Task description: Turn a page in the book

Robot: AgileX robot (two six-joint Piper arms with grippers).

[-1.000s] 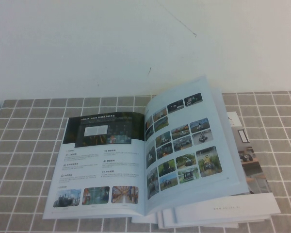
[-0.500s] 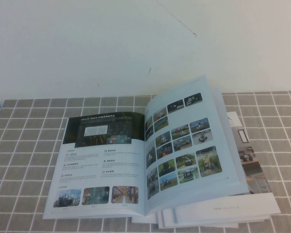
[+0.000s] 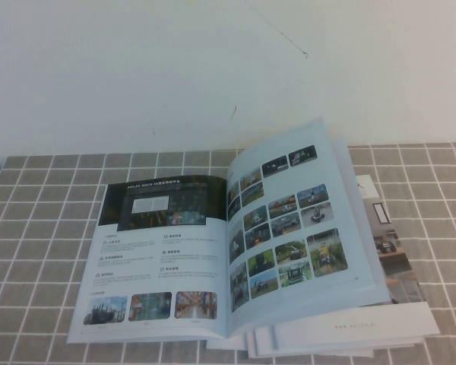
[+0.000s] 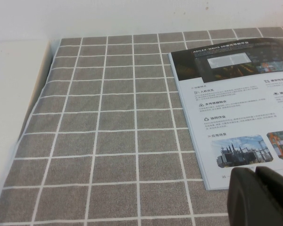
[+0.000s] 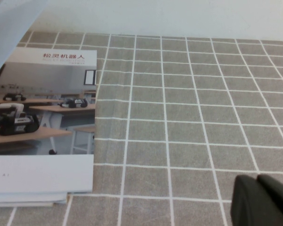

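Observation:
The book [image 3: 228,251] lies open on the grey checked cloth, near the table's front edge. Its left-hand leaf is the page [image 3: 156,258], flat, showing a dark banner on top and small photos along the bottom; the left wrist view shows the same page [image 4: 236,108]. The right-hand sheet with a grid of vehicle photos [image 3: 289,220] arches upward. Neither gripper appears in the high view. My left gripper [image 4: 254,173] is shut and holds nothing, hovering by the page's front left corner. My right gripper [image 5: 257,179] is shut and holds nothing, over bare cloth to the right of the book.
White booklets with a room photo [image 3: 387,251] lie stacked under the book's right half, and the same booklets [image 5: 37,122] show in the right wrist view. The checked cloth [image 3: 38,228] covers the table up to the white wall. A cream strip [image 4: 14,117] borders the cloth's left edge.

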